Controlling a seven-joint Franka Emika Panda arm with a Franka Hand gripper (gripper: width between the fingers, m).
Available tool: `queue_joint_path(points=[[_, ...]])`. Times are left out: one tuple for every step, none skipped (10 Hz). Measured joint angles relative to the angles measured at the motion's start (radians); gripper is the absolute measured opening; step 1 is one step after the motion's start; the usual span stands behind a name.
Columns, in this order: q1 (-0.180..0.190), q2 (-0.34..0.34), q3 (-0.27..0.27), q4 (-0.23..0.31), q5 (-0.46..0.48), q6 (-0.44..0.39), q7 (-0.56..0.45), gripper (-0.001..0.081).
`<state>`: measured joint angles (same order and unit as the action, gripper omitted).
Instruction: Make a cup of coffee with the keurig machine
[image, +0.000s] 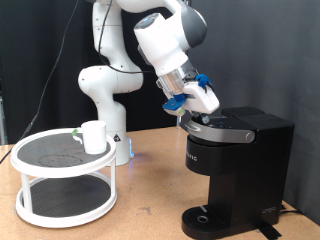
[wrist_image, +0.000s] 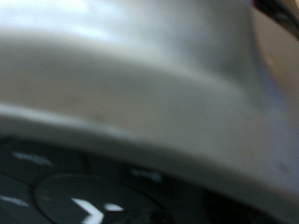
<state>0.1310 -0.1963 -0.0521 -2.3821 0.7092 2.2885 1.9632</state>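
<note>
The black keurig machine (image: 238, 165) stands at the exterior view's right on the wooden table, its domed lid down. My gripper (image: 203, 111) is pressed down against the front of the lid; its fingers are hidden by the hand. The wrist view is filled by the blurred silver trim of the lid (wrist_image: 140, 84) and the black button panel (wrist_image: 84, 201) very close up. The white mug (image: 94, 136) stands upright on the top shelf of a round rack at the exterior view's left, far from my gripper.
The white two-tier round rack (image: 66, 185) with dark mesh shelves stands at the left. The robot's base (image: 105, 100) rises behind it. A black curtain hangs at the back. Bare wooden table lies between the rack and the machine.
</note>
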Motion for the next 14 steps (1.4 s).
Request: queue_joint_path(points=[[0.0,0.0,0.0,0.001,0.013,-0.025,-0.003,0.0],[0.0,0.0,-0.001,0.002,0.021,-0.044,-0.006,0.0],[0.0,0.0,-0.001,0.003,0.024,-0.06,-0.01,0.0],[-0.001,0.0,-0.002,0.004,0.023,-0.067,-0.012,0.0],[-0.001,0.0,-0.002,0.005,0.015,-0.077,-0.016,0.0],[-0.001,-0.001,-0.001,0.007,0.002,-0.086,-0.017,0.0],[-0.001,-0.001,0.0,0.009,-0.014,-0.09,-0.017,0.0],[-0.001,-0.002,0.001,0.01,-0.027,-0.09,-0.017,0.0],[-0.001,-0.002,0.002,0.01,-0.04,-0.082,-0.015,0.0],[-0.001,-0.003,0.004,0.01,-0.054,-0.07,-0.009,0.0],[-0.001,-0.006,0.007,0.006,-0.07,-0.042,-0.001,0.0],[-0.001,-0.014,0.011,-0.003,-0.09,-0.013,0.01,0.0],[-0.001,-0.021,0.013,-0.012,-0.095,0.006,0.013,0.0],[-0.001,-0.023,0.013,-0.015,-0.094,0.016,0.012,0.0]])
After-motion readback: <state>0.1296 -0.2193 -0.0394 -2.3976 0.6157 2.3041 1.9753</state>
